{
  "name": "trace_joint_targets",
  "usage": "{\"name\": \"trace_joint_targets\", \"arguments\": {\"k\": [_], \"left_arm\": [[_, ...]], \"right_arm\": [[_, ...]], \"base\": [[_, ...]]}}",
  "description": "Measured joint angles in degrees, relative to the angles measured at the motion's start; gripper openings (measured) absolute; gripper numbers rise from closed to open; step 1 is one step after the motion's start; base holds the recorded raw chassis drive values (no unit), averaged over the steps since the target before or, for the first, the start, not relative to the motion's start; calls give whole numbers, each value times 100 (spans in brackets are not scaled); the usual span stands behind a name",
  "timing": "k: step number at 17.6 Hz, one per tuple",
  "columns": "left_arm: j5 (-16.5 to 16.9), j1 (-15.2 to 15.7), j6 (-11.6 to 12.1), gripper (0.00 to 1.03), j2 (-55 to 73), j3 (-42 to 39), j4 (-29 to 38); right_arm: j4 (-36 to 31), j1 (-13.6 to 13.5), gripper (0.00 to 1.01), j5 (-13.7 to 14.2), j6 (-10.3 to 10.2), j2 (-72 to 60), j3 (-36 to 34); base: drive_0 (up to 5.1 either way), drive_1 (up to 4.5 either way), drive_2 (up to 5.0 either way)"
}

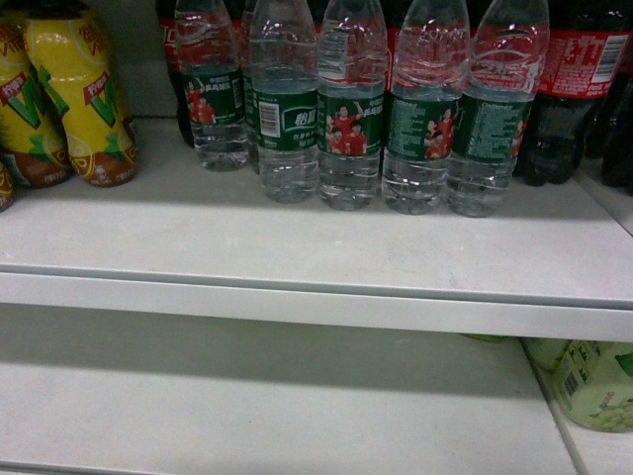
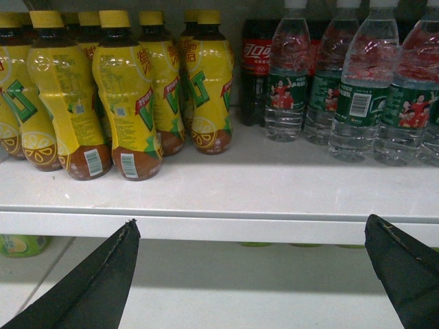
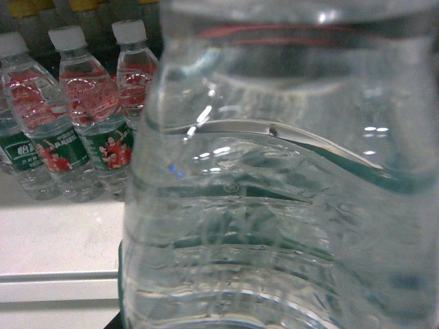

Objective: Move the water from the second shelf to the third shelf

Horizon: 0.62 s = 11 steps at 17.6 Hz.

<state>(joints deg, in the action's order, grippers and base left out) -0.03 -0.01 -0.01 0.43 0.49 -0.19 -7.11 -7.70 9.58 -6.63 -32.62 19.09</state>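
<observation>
Nearest, in the right wrist view: one water bottle [image 3: 288, 205] filling almost the whole picture, clear and ribbed, green label edge at 3 o'clock. No sight of the right gripper itself, so cannot tell whether clamped on that bottle or merely close to it. Before lifting, confirm a firm hold around the ribbed waist, below the shoulder, since thin plastic gives and slips.

In the left wrist view: left gripper [image 2: 250, 221] spread wide, holding nothing, dark fingers [image 2: 103, 274] at 7 and 5 o'clock, hanging in front of the shelf [image 1: 297, 247] edge. Best kept back, out of the other arm's path.

Beyond the edge: more water bottles [image 1: 351, 119] standing upright in a tight row at 12 o'clock in the head view, touching one another. Draw the chosen bottle straight out toward the front, without sideways swing, to avoid toppling neighbours.

At 10 o'clock, yellow tea bottles [image 2: 130, 103]; farthest back at 2 o'clock, dark cola bottles [image 1: 584, 89].

Probable target: lower shelf [image 1: 247, 396] at 6 o'clock; set down upright, apart from the green bottles [image 1: 593, 381] at 4 o'clock.
</observation>
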Motion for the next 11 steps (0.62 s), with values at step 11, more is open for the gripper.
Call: {"name": "trace_joint_targets", "arguments": {"k": [11], "left_arm": [[-2,0,0,98,0,2,0]], "right_arm": [[2,103,43,-59,-107,11,0]], "base": [[0,0,0]]}}
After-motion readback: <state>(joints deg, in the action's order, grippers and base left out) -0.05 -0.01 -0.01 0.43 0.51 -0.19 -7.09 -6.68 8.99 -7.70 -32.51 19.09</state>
